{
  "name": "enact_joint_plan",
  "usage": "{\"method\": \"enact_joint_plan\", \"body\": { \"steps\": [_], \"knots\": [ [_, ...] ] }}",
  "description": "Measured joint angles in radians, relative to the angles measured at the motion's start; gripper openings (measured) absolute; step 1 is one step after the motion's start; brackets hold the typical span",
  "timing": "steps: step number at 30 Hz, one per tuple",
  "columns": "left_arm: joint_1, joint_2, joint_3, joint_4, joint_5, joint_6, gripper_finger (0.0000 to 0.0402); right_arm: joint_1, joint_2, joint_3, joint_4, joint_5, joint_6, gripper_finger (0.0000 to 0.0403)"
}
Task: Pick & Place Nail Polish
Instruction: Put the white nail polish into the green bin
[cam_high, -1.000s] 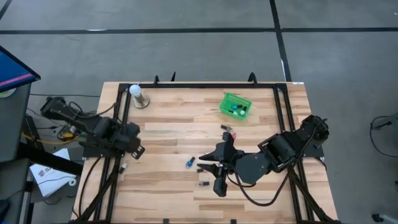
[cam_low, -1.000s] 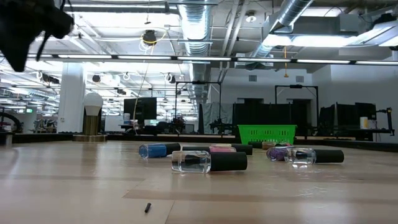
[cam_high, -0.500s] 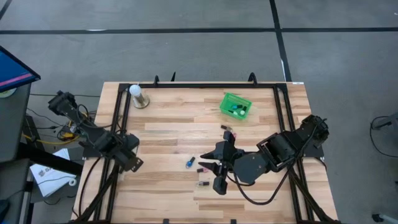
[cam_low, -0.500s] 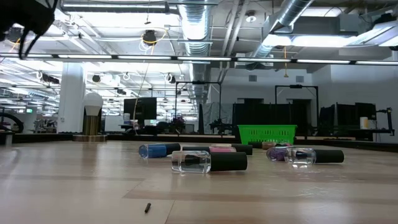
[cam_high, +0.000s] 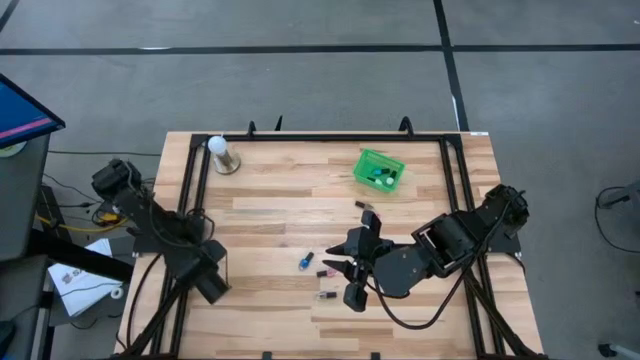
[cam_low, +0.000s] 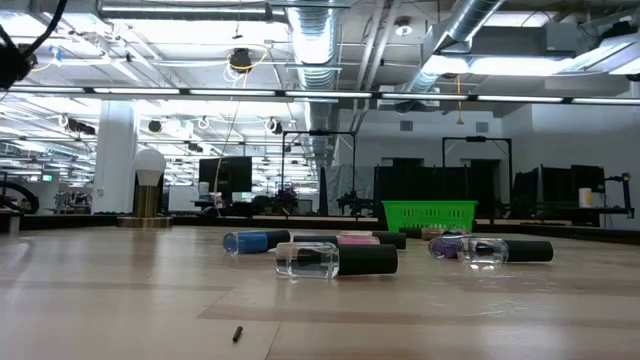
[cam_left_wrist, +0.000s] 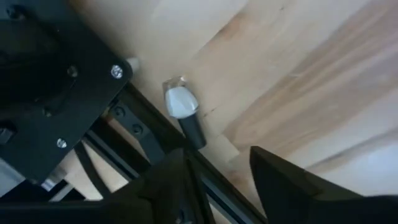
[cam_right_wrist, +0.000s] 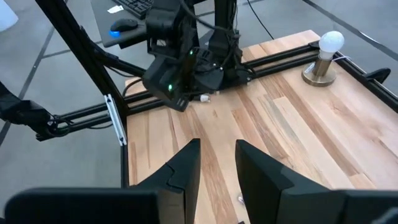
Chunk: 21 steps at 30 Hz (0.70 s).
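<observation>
Left gripper (cam_left_wrist: 214, 177) with jaws parted and empty above white-bodied bottle (cam_left_wrist: 182, 111) at left table edge, should centre on it before closing; right gripper (cam_right_wrist: 216, 163) narrowly parted, empty

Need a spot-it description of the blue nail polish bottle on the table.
Start at the green basket near the table's far edge, then come toward the near edge to the loose bottles lying by the right gripper. The blue nail polish bottle lies on its side just left of that gripper. It is the only bright blue one; the clear bottle nearby has a dark cap.
</observation>
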Motion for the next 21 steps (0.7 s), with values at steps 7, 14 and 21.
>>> {"method": "enact_joint_plan", "body": {
  "steps": [7,14,21],
  "knots": [
    [-0.005,0.107,0.0,0.005,0.038,-0.005,0.0257,-0.006,0.0,0.0,-0.008,-0.003,-0.003,0.0093],
    [0.001,0.158,-0.023,0.013,0.024,-0.014,0.0296,-0.006,-0.003,0.0,-0.018,-0.007,-0.006,0.0093],
    [-0.003,0.156,-0.111,0.2,0.062,-0.02,0.0293,-0.006,-0.01,0.0,-0.029,-0.011,-0.014,0.0093]
  ]
}}
